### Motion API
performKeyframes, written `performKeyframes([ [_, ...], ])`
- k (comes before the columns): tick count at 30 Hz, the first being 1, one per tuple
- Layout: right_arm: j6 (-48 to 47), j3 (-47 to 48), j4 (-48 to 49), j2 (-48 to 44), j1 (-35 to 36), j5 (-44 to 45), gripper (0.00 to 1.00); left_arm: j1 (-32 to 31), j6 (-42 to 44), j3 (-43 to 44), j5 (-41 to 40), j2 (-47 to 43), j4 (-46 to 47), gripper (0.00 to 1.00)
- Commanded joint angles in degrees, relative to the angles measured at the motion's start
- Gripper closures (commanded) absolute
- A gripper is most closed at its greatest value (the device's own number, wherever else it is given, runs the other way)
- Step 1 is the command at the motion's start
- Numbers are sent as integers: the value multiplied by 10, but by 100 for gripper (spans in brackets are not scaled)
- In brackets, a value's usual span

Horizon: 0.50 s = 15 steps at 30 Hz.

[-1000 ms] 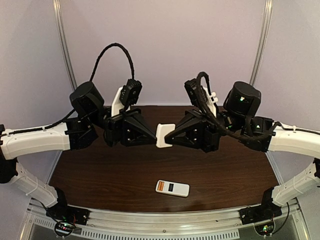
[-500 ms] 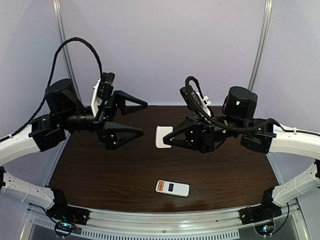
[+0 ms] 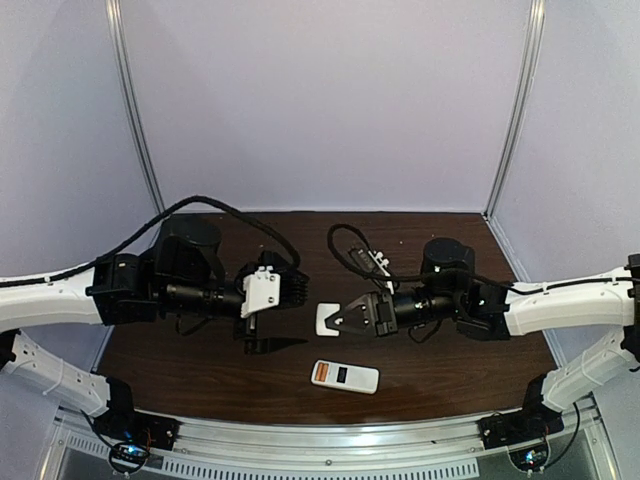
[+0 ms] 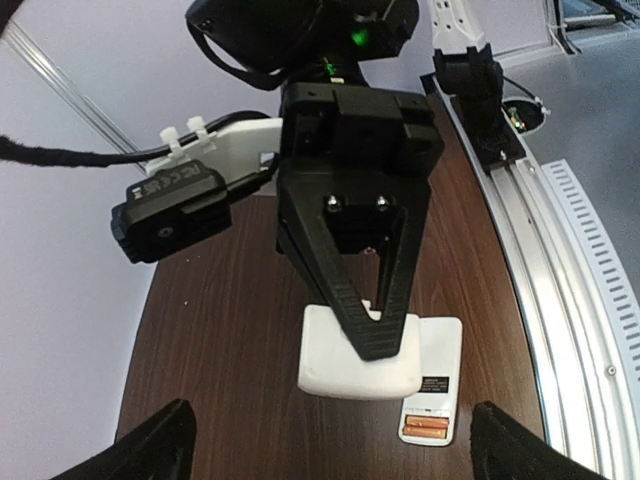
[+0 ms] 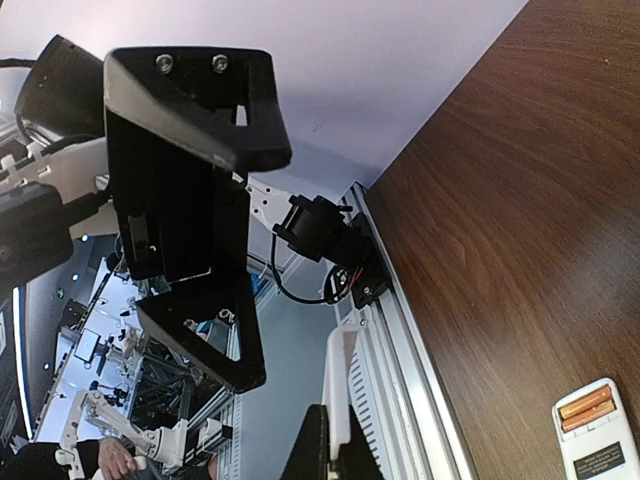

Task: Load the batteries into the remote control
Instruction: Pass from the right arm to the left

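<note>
The remote control (image 3: pixel 346 376) lies back-up on the table near the front edge. The two orange batteries (image 4: pixel 428 430) sit side by side in its open slot (image 5: pixel 586 408). My right gripper (image 3: pixel 336 319) is shut on a loose white square cover (image 3: pixel 327 317) and holds it well above the table behind the remote. In the left wrist view its fingers (image 4: pixel 377 338) pinch the cover (image 4: pixel 330 368), which partly overlaps the remote (image 4: pixel 440 350). My left gripper (image 3: pixel 285 312) stands wide open and empty, facing the cover from the left.
The dark wooden table (image 3: pixel 200 360) ends at a metal rail (image 3: pixel 330 445) along its near edge. Pale walls and upright posts (image 3: pixel 135 110) close in the back and sides. Both arms reach in over the middle.
The left gripper opened, let go of the white cover and drew back to the left. Both arms have come down closer to the table, and the right gripper still holds the cover.
</note>
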Motion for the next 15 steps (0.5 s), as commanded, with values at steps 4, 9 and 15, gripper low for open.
performKeyframes([
  [4, 99, -43, 138, 35, -2, 11, 100, -5, 60, 5, -15, 38, -18, 4],
  [9, 107, -48, 154, 44, -2, 15, 100, -5, 47, 23, 9, 81, -30, 5],
  [15, 120, -60, 183, 51, -2, 14, 100, -5, 34, 32, 5, 106, -25, 11],
])
